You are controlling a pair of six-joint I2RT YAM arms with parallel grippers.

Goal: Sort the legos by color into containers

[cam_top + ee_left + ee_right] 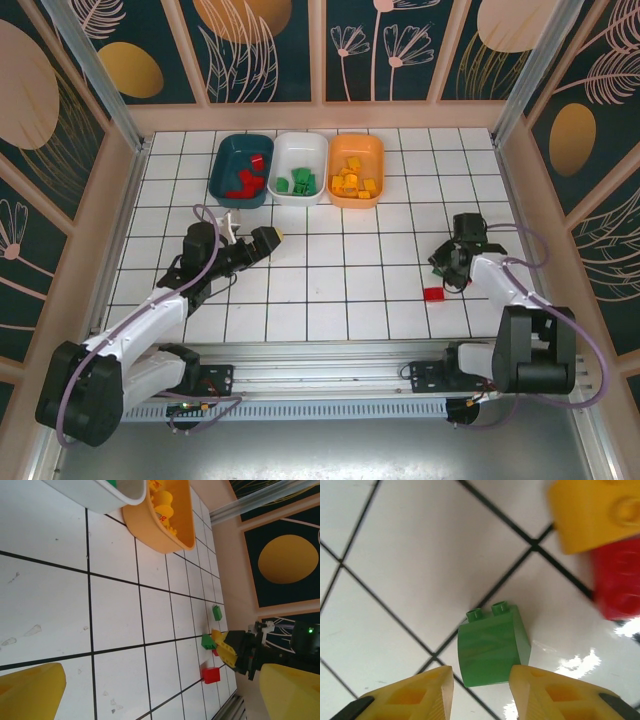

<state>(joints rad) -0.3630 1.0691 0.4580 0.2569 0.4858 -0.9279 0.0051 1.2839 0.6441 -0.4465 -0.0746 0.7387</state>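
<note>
**Step in hand:** pick-up of a green lego by the right arm. The right fingers stand moderately apart and hold nothing. The brick lies on the surface just ahead of the tips and partly in the gap between them. No contact is visible.

**Next move (judgement):** a short advance so the brick sits fully between the fingers, then closure on its 2 flat sides. A carry follows to the white container, which already holds green pieces.

**Left arm:** the left fingers are wide apart and empty, hovering over bare tiles in front of the containers.

**Surroundings:**
- A blurred yellow piece overlaps a red lego near the green one. Whether it is stacked on it or beside it cannot be told.
- A second green lego and another red lego lie loose close by.
- The teal container holds red pieces and the orange container holds yellow-orange ones.

**Obstruction (judgement):**
- The near neighbours could be nudged if the fingers swing wide.
- The left arm sits close to the white container's front and may crowd the drop.
</note>
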